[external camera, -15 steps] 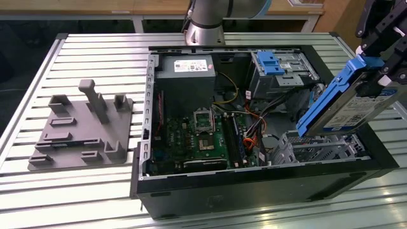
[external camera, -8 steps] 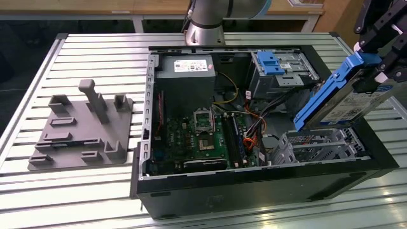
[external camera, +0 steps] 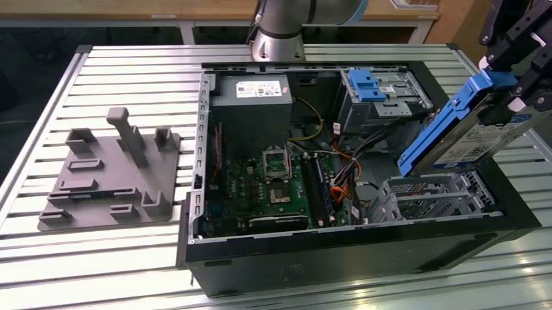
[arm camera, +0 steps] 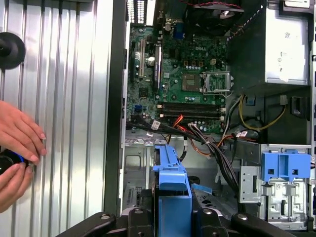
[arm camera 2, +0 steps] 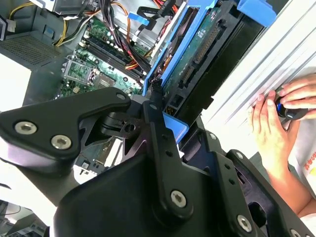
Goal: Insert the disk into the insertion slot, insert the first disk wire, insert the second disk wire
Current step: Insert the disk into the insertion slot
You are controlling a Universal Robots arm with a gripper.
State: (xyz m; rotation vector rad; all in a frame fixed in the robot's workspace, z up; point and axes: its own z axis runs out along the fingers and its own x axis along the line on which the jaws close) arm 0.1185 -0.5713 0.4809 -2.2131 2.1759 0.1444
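My gripper [external camera: 510, 97] is shut on the disk [external camera: 470, 139], a silver drive in a blue carrier frame. I hold it tilted, with its low end over the right side of the open computer case [external camera: 345, 252]. Just below that end sits the insertion slot [external camera: 431, 197], a low perforated silver cage. In both wrist views the disk [arm camera 2: 197, 54] [arm camera: 170, 182] runs out from between my fingers [arm camera 2: 154, 123], and the cage [arm camera: 136, 168] lies beyond it. Black and orange cables [external camera: 345, 174] lie beside the cage; which ones are the disk wires I cannot tell.
A taller cage with a blue latch [external camera: 379, 90] stands behind the slot. The motherboard [external camera: 276, 187] and power supply [external camera: 250, 90] fill the case's left part. A grey fixture [external camera: 112, 174] lies on the slatted table. A person's hands [arm camera: 19, 138] rest on the table beside the case.
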